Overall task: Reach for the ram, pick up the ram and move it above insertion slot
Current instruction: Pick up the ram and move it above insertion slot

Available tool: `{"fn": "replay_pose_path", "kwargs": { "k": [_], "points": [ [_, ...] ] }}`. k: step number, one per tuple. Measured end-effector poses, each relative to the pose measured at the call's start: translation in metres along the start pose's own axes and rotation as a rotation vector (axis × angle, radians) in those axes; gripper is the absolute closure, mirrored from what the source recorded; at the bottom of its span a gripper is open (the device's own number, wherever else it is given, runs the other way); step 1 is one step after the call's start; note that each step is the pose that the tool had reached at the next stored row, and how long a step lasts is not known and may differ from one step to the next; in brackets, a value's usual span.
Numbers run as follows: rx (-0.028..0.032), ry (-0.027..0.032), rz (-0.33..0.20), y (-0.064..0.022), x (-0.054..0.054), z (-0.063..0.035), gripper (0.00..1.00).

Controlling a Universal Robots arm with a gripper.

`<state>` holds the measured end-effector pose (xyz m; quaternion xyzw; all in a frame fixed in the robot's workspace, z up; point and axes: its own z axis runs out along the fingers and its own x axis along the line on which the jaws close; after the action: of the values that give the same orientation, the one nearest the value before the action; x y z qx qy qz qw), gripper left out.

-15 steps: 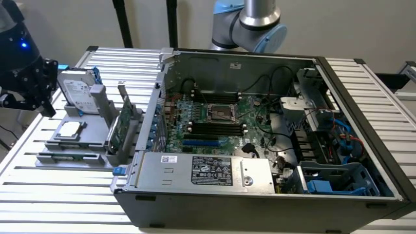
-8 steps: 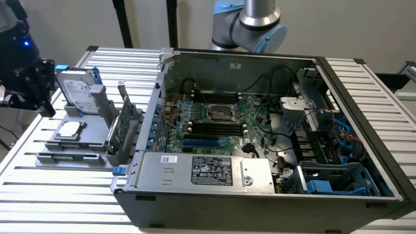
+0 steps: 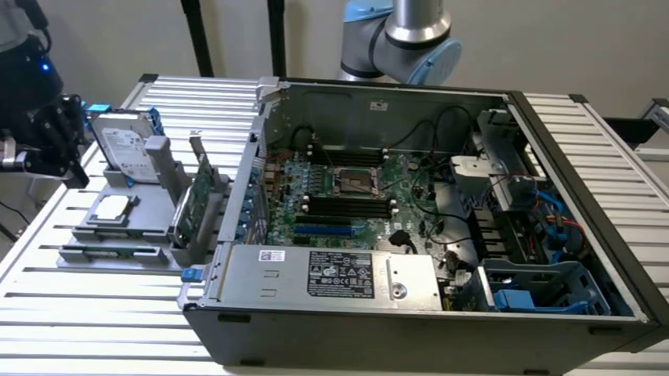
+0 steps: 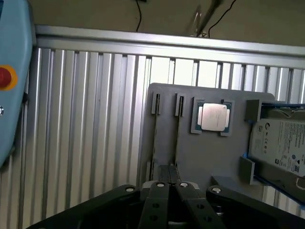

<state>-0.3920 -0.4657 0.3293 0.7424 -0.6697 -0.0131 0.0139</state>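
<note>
Gripper (image 4: 169,177) above the tray's (image 4: 205,157) slotted end, jaws pressed together, holding nothing. Ram (image 3: 110,252) on edge in a tray slot, beside the processor (image 4: 213,116), opposite the hard drive (image 4: 281,143).

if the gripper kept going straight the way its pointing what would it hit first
Most likely the grey holder tray, at the near end of its two narrow slots, which hold the ram. The gripper points at that spot. Its height above the tray is unclear, so the ram's edge could come first.
</note>
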Motion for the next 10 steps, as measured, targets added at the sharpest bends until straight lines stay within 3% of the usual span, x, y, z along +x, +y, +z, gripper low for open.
{"fn": "replay_pose_path", "kwargs": {
  "k": [5,7,10],
  "points": [
    [0.0006,-0.0034,-0.075,0.0,-0.0001,-0.0001,0.89],
    [0.0029,-0.0135,-0.082,0.0013,-0.0001,0.0,0.89],
    [0.0038,-0.0135,-0.082,0.0019,-0.0002,0.0,0.88]
  ]
}}
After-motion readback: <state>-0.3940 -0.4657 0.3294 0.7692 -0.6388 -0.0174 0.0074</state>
